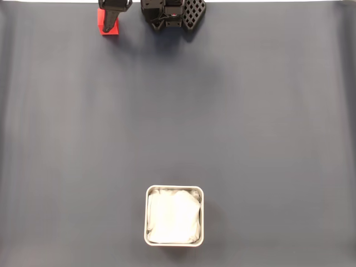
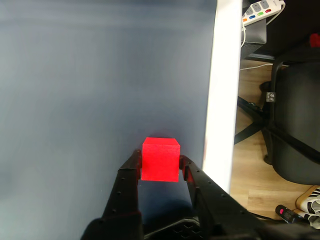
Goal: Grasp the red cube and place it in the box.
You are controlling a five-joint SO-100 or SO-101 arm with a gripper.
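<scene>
Fixed view: claw is sitting over the red cube at the far left edge of the dark worktop, box well apart at the near edge. Wrist view: claw is narrowed onto the red cube, both fingers touching its sides, right by the worktop's edge. Risk: tip-only contact, so the cube may be slipping or twisting out during the long carry.

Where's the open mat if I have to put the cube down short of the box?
Bare mat runs from the hand and red cube at the fixed view's top edge down to the box, and on both sides of the box. Crowded: the top edge by the arm's base, with the mat's edge close beside the cube.
</scene>
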